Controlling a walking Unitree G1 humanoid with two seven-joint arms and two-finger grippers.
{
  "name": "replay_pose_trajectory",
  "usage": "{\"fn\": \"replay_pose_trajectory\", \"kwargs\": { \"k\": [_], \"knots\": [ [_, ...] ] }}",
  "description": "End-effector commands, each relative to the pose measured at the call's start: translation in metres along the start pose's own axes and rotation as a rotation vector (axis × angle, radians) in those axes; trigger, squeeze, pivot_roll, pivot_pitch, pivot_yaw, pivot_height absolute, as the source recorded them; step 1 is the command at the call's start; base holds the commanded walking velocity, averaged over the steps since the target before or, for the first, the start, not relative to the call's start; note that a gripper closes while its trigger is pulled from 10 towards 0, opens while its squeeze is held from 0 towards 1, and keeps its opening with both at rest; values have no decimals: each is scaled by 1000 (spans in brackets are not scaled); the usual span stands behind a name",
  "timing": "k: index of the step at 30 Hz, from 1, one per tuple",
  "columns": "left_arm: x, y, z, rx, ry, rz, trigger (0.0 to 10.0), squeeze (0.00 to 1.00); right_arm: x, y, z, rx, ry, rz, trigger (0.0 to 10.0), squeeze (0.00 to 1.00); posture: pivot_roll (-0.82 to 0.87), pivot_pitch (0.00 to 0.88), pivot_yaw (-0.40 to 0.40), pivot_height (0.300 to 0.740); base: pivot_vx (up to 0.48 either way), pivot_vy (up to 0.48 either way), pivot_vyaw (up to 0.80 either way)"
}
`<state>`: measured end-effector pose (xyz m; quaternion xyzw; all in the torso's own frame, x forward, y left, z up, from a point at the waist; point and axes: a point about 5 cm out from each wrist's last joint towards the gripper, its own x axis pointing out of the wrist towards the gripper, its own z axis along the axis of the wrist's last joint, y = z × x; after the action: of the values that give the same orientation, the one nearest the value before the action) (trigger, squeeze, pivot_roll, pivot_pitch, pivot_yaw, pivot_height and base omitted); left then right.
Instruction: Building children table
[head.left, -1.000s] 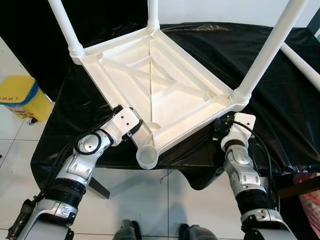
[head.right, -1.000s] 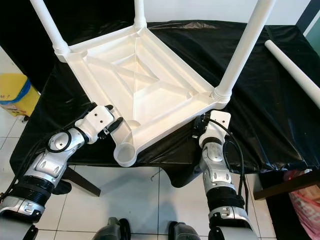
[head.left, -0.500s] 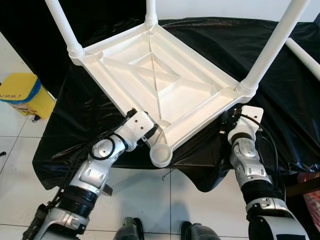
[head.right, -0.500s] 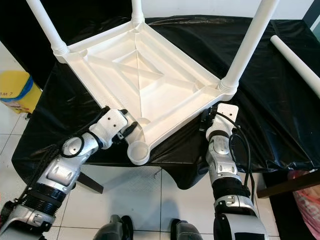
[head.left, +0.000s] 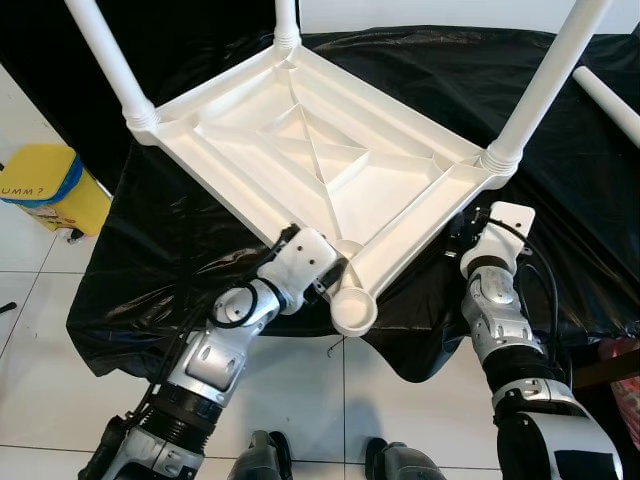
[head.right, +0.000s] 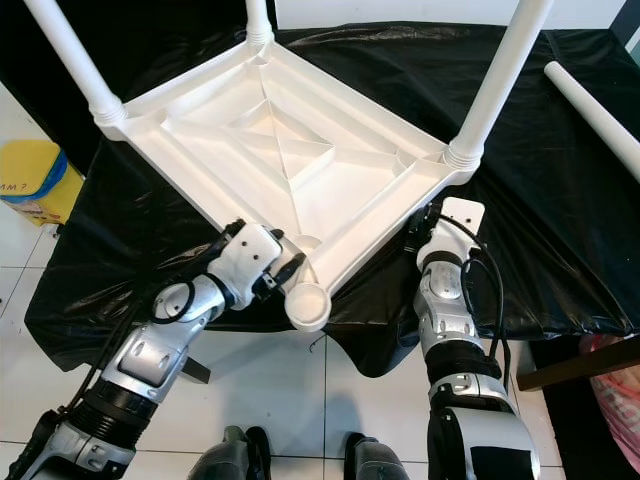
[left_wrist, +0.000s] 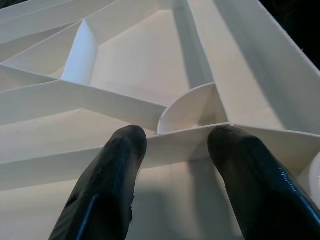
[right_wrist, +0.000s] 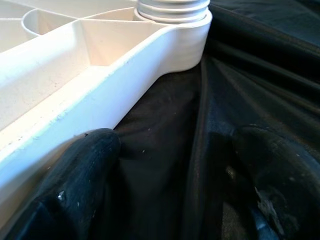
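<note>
While the left claw (left_wrist: 172, 150) reaches over the upturned table's (head.left: 320, 165) rim, the right claw (right_wrist: 170, 165) gapes beside it.

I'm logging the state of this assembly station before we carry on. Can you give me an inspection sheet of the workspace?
Surface: black cloth draped over the work table, wrinkled.
Job's things: white table top lying upside down, three legs fitted; near corner socket empty; loose white leg on the cloth at far right.
Clutter: nothing seen.
Grippers: left gripper open at the frame beside the empty socket; right gripper open, at the table top's right edge over the cloth.
Cables: black cable looped along the right forearm.
Surroundings: white tiled floor, yellow container at left.
</note>
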<state>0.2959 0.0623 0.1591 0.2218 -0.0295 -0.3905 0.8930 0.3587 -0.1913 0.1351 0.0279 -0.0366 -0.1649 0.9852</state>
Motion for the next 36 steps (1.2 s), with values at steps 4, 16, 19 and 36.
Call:
{"fn": "replay_pose_trajectory", "kwargs": {
  "k": [4,16,19,36],
  "knots": [
    [10,-55,-16,-54,71,-304,10000,0,-7,17,-12,-41,45,50,10000,0,57,248,22,740,0,0,0],
    [-11,20,-19,71,26,-136,10000,0,-25,-19,-7,-152,-86,-81,10000,0,45,229,9,740,0,0,0],
    [-21,45,-17,109,2,-65,10000,0,-43,-24,-4,-165,-149,-73,10000,0,39,223,7,740,0,0,0],
    [-32,91,-11,146,-29,77,10000,0,-79,-10,-3,-152,-176,35,10000,0,22,196,-9,740,0,0,0]
  ]
}}
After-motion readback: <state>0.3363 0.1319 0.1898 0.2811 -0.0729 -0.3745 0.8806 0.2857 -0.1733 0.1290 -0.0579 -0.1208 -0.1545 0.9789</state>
